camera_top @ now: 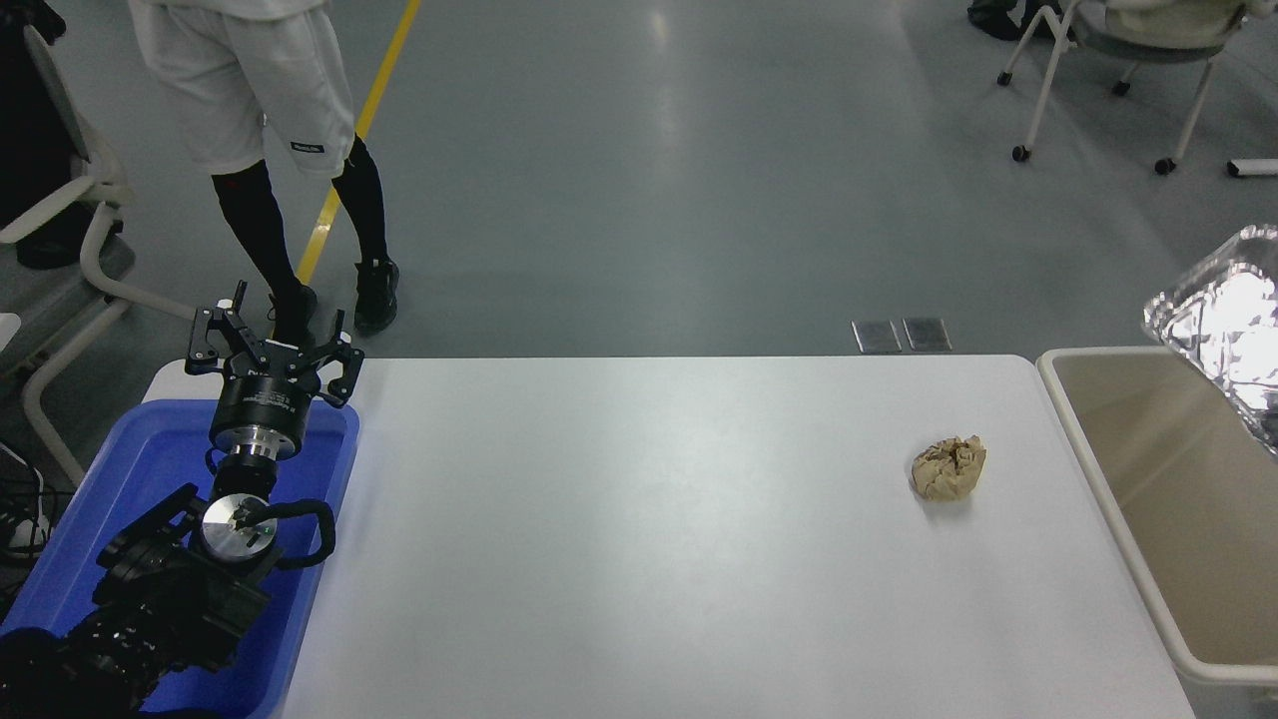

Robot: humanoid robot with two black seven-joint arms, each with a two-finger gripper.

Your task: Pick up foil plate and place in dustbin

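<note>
My one camera sits high on my side of the bench, looking forward and down across it to the floor beyond its far edge. It stands well back, so both side edges show. My left arm enters at the near left corner.

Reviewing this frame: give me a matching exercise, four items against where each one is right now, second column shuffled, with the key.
Items
1. shiny silver crinkled foil plate
2. large beige rectangular plastic dustbin
3. small crumpled brown paper ball
4. left gripper

Places
A. on the white table, near its right end
B. held over the blue plastic tub at the lower left
C. in the air at the picture's right edge, above the bin
D. standing against the table's right end

Pairs: 1-C, 2-D, 3-A, 4-B
</note>
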